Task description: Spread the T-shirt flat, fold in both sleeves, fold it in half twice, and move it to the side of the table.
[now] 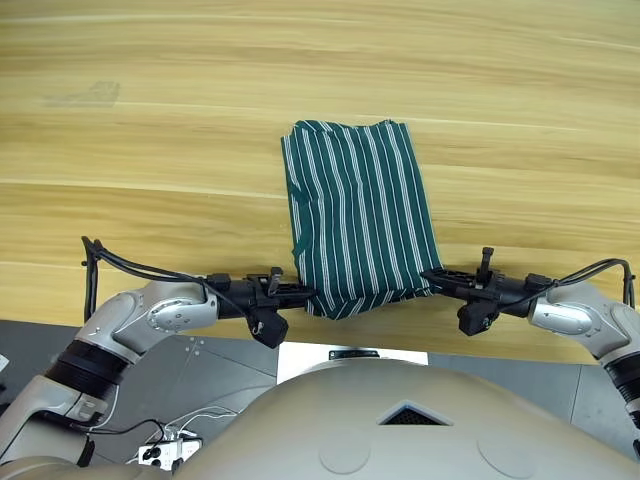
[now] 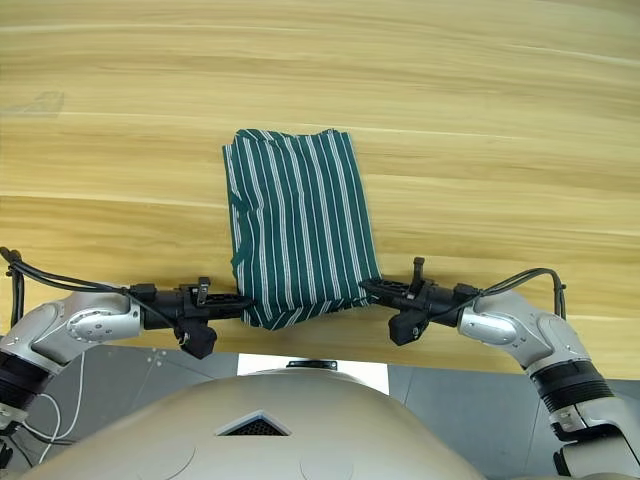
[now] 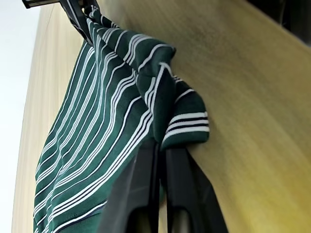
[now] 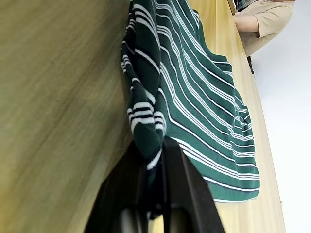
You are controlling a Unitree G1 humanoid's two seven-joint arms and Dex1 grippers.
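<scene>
I have both near corners of the T-shirt pinched. My left gripper is squeezed tight on one corner, and my right gripper is squeezed tight on the other. The shirt lies on the table, stretching out ahead of the grippers and between them.

It looks like a compact rectangle, so I think the sleeves are in and I am on a fold in half. Next I should let go of both corners.

The shirt's long way runs straight away from the grippers, leaning a little toward the left one's side at the far end. I cannot tell which end is the neck.
</scene>
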